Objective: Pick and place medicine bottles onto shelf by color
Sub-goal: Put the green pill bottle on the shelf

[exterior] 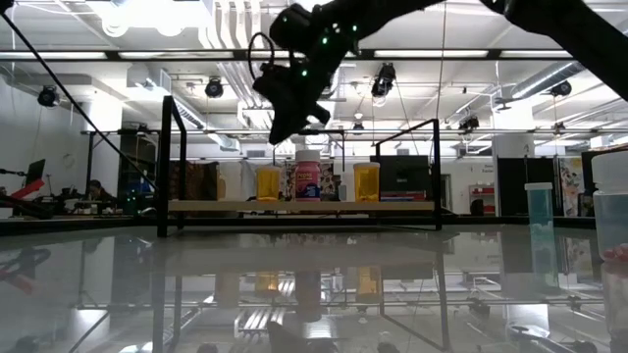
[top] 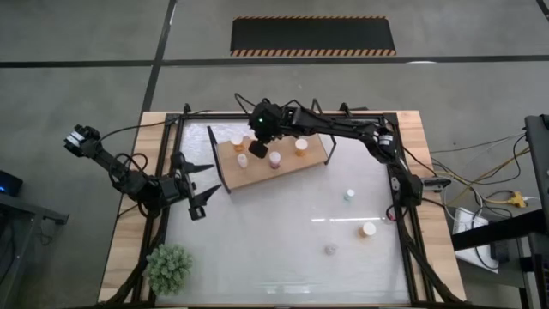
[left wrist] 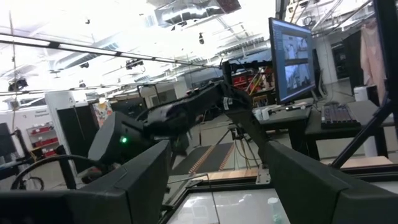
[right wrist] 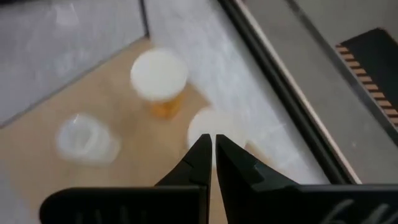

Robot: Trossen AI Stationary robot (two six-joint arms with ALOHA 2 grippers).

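Note:
The shelf is a light-brown board with black wire end frames at the table's far middle. On it stand an orange bottle, a whitish one, a purplish one and another orange one. My right gripper hovers shut above the shelf's left part. In the low view the right gripper is clear above the bottle caps. In its wrist view the right gripper is over a white cap, beside an orange bottle and a clear one. My left gripper waits open at the table's left.
Three loose bottles stand upright on the pale tabletop to the right: a clear one, an orange one and a teal one. A small green plant sits at the near left corner. A black rim frames the tabletop.

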